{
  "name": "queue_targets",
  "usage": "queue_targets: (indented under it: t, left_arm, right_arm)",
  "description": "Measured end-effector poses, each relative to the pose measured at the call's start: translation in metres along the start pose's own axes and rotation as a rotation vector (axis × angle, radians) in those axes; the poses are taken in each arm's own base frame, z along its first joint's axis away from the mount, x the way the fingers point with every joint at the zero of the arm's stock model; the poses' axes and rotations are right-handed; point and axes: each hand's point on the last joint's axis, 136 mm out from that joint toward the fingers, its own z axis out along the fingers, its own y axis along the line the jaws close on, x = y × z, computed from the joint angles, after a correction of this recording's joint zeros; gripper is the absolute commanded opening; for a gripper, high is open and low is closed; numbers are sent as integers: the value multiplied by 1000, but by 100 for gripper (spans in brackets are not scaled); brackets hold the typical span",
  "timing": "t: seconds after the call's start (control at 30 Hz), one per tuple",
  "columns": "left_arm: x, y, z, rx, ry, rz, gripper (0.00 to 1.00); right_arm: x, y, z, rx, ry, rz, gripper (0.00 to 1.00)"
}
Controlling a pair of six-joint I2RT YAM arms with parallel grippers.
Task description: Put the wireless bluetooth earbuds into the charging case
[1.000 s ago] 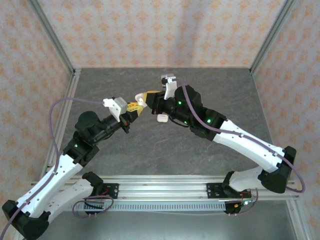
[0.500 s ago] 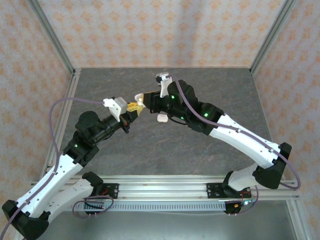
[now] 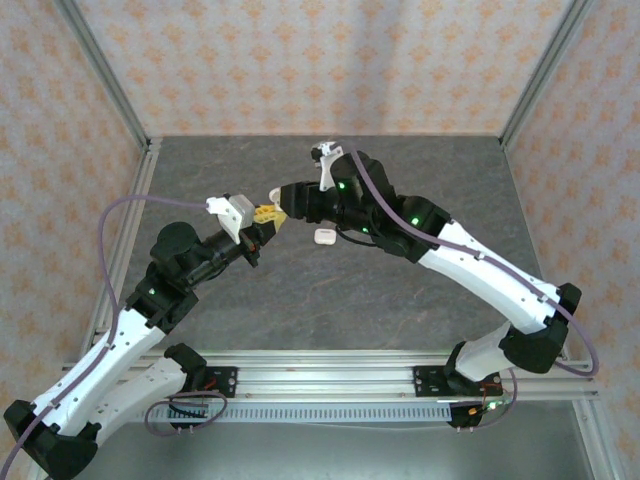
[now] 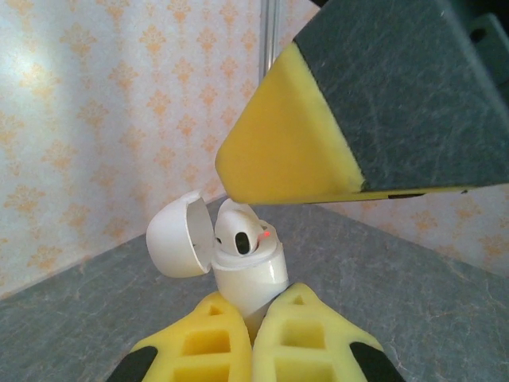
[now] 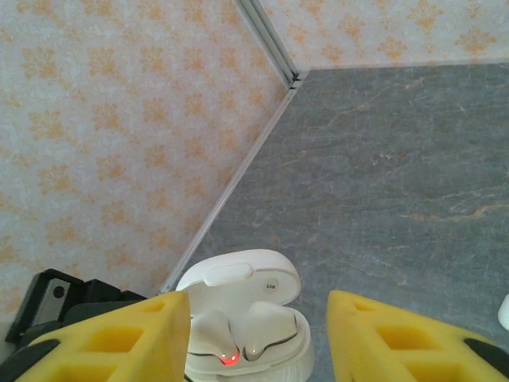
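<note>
Two earbuds sit in the case the left hand grasps; right hand released, label illegible.

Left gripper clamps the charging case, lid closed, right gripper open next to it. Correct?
Not quite: the lid is open, hinged back, as the left wrist view shows, with earbuds seated inside. The rest holds: the left gripper clamps the charging case, and the right gripper is open next to it.
</note>
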Motion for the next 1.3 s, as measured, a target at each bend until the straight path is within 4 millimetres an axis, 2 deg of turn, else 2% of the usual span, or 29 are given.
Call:
queue_targets:
  t: [0.13,0.3,0.43,0.5,0.6,0.73,0.9,1.1,1.3]
  left_arm:
    - [1,-7,0,39,9,-2,0]
    - [-6,-18,0,105,7,-10,0]
    - [-11,-31,1,179,10,-24,0]
    - [-11,-36,2,209,18,-30,0]
    - [-11,-42,5,249,33,-43,0]
    - [-9,-46,10,284,62,-66,0]
    - [2,-45,14,281,110,-108,0]
    - [0,-45,14,279,117,-139,0]
    - [2,-39,18,236,123,-168,0]
  right_arm:
    - [-11,-2,-8,-9,1,41,51]
    - [-24,-23,-12,-22,18,131,49]
    - [-29,-45,-15,-34,56,230,42]
    - [-28,-49,-14,-57,85,270,37]
    - [-15,-46,-6,-114,163,320,28]
    - [13,-39,12,-204,288,385,20]
    - [21,-41,18,-271,320,424,19]
    - [18,-35,10,-335,297,410,20]
    - [12,-20,-14,-398,265,361,21]
